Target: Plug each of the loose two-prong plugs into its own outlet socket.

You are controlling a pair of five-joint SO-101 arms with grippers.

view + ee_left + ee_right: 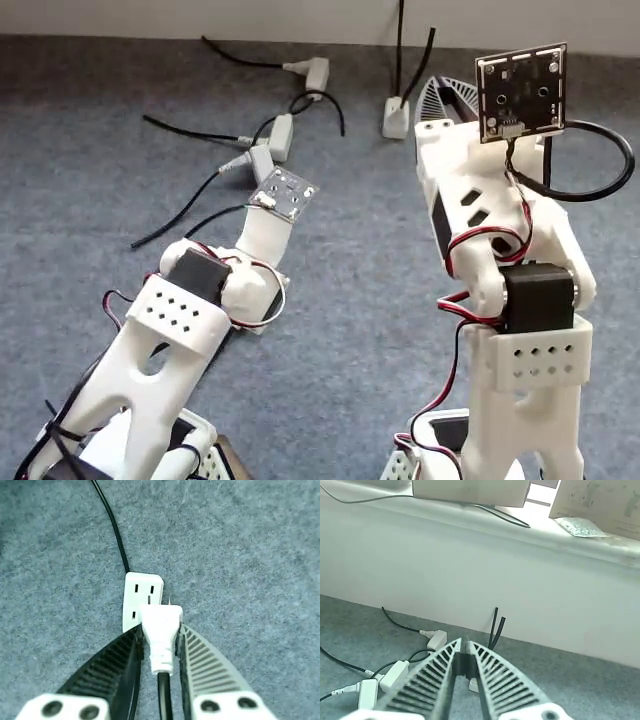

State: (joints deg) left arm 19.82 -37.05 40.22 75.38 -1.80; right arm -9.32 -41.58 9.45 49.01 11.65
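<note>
**No legible text**

I can't read anything from here. Faint print on the cardboard box (pixel 598 505) up on the ledge is too small to make out. Camera board (pixel 520 92), plug (pixel 161 630), outlet socket (pixel 142 591): no markings I can read.

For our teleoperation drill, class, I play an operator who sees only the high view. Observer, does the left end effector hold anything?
Observer: Yes. The left end effector is shut on a white plug.
Operator: Is it plugged in?
Observer: It seems not. A bare prong shows beside the outlet block.
Operator: And the other arm?
Observer: The right end effector is shut on nothing, aimed at the wall.
</note>
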